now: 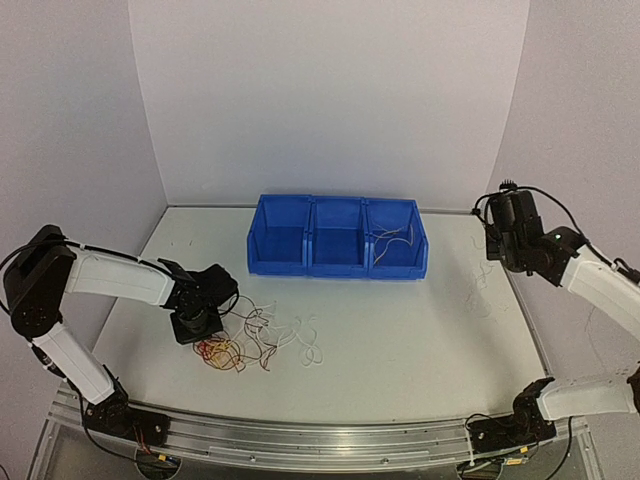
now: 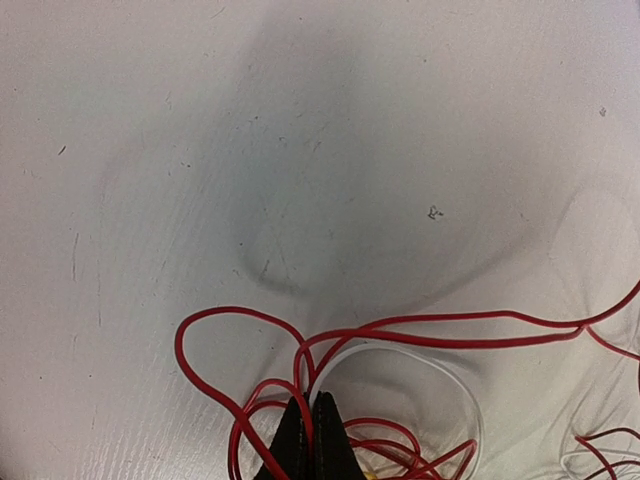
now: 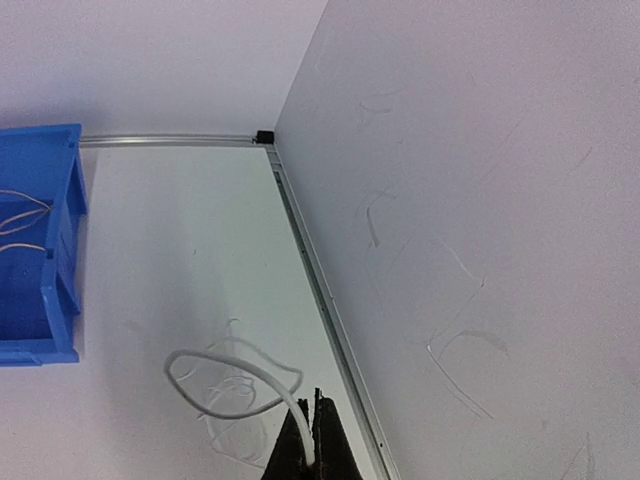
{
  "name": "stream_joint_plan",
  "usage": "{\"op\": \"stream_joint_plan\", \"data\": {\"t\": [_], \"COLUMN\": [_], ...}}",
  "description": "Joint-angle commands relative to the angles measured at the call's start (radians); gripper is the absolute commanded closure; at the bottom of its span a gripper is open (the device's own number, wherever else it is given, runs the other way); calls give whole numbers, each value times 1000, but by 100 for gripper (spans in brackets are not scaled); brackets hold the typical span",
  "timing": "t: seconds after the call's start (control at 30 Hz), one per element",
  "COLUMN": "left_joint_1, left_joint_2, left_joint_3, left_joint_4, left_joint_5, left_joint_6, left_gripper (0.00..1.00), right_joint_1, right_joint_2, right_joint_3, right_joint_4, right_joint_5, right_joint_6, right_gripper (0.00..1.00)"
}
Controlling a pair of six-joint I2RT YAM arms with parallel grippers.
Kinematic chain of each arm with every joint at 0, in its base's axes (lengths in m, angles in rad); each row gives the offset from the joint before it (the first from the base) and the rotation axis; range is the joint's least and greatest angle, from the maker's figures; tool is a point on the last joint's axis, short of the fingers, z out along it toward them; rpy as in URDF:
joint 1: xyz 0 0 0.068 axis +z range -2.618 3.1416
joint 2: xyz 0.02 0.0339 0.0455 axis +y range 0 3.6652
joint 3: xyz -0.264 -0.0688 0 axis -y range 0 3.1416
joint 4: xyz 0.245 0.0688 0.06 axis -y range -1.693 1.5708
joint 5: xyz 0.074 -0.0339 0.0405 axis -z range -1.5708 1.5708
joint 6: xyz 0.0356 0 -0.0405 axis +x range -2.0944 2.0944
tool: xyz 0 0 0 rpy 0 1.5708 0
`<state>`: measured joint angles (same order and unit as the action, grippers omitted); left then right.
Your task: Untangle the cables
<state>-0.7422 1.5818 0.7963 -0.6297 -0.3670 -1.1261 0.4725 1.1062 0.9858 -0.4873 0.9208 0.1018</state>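
Note:
The cables point(image 1: 258, 338) lie as a loose bundle of red, yellow-orange and white curly wires on the table, front left. My left gripper point(image 1: 196, 325) sits at the bundle's left edge; in the left wrist view it point(image 2: 311, 400) is shut on a red cable point(image 2: 305, 352), with a white loop point(image 2: 455, 380) beside it. My right gripper point(image 1: 503, 222) is raised at the far right, near the wall. In the right wrist view it point(image 3: 312, 400) is shut on a single white cable point(image 3: 230, 362) that curls out in a loop.
A blue three-compartment bin point(image 1: 338, 236) stands at the back centre; its right compartment holds a few wires point(image 1: 393, 241), also seen in the right wrist view point(image 3: 25, 215). Faint white wire shapes point(image 1: 483, 290) show on the table at the right. Walls enclose three sides.

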Motion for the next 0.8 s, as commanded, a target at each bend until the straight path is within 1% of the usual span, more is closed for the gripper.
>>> {"op": "stream_joint_plan", "data": {"t": [0.0, 0.17, 0.37, 0.5, 0.6, 0.77], "left_joint_1": [4, -8, -84, -104, -111, -116], "left_joint_2": [-24, 4, 79, 129, 153, 149], "left_joint_3": [-3, 15, 105, 156, 184, 213], "left_joint_4": [49, 151, 175, 178, 178, 174], "left_joint_5": [29, 118, 111, 119, 130, 132], "left_joint_6": [33, 102, 116, 123, 132, 141], "left_gripper": [100, 96, 92, 82, 63, 31], "right_joint_1": [2, 2, 2, 2, 2, 2], "right_joint_2": [-29, -8, 70, 165, 250, 396], "right_joint_3": [121, 244, 397, 503, 588, 728], "right_joint_4": [-1, -2, -1, 11, 33, 70], "right_joint_5": [-210, -428, -767, -912, -987, -1061], "right_joint_6": [-53, -22, 27, 55, 63, 81], "right_gripper": [100, 100, 100, 100, 100, 100]}}
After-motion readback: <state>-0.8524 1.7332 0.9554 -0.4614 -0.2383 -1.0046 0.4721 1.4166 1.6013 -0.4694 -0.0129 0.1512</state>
